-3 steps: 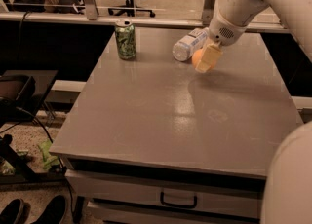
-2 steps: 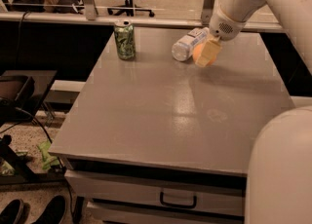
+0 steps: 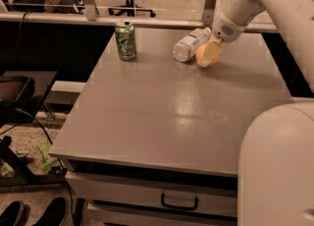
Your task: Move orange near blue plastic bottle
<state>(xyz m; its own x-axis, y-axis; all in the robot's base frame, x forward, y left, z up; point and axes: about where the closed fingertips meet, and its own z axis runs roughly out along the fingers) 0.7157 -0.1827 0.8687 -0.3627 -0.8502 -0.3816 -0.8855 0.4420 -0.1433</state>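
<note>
The gripper sat just to the right of the blue plastic bottle, at the bottle's lower, wider end. It was closed around the orange. One pale finger lay across the front of the fruit, and the other was hidden behind it. The orange showed only as a slice on each side of that finger. It was right beside the bottle, close enough that the two seemed to touch, though actual contact could not be told. Nor could it be told whether the fruit rested on the surface or hung just above it.

The white arm rose from the gripper up and to the right of the bottle and left the view at the top edge.

The bottle lay on its side on the grey table, its cap end pointing away and to the right. A green patterned can stood upright well to the left of the bottle, at about the same depth. The robot's pale body filled the corner far in front of the bottle and to its right. A drawer handle showed far in front of the bottle, under the near table edge. A pair of dark shoes lay on the floor far to the bottle's front left.
</note>
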